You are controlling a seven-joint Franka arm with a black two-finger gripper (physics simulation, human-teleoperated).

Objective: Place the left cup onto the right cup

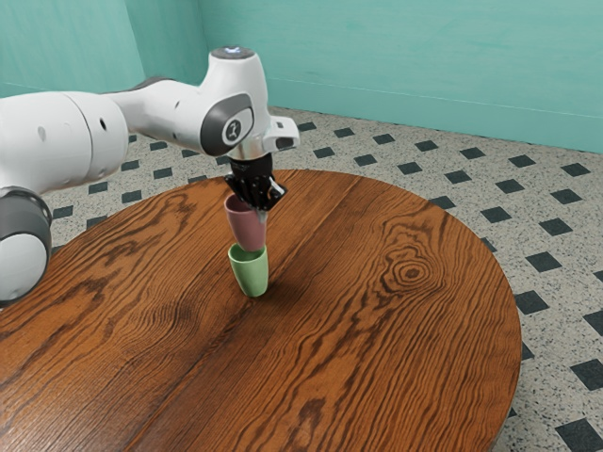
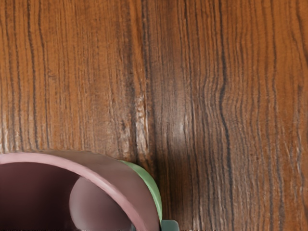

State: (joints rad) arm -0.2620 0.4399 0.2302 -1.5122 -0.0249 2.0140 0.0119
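Observation:
A pink cup [image 1: 245, 226] is held upright with its base just over the mouth of a green cup [image 1: 251, 270] near the middle of the round wooden table [image 1: 377, 311]. My black gripper [image 1: 259, 202] is shut on the pink cup's rim, one finger inside and one outside. Under my hand the wrist view has the pink cup's open mouth [image 2: 72, 192]. A sliver of the green cup's rim [image 2: 153, 192] peeks out just beyond it.
The table's edge curves round at the exterior view's right, with checkered floor [image 1: 528, 207] beyond it and a teal wall [image 1: 424, 47] behind. My white arm [image 1: 113, 122] reaches in from the exterior view's left.

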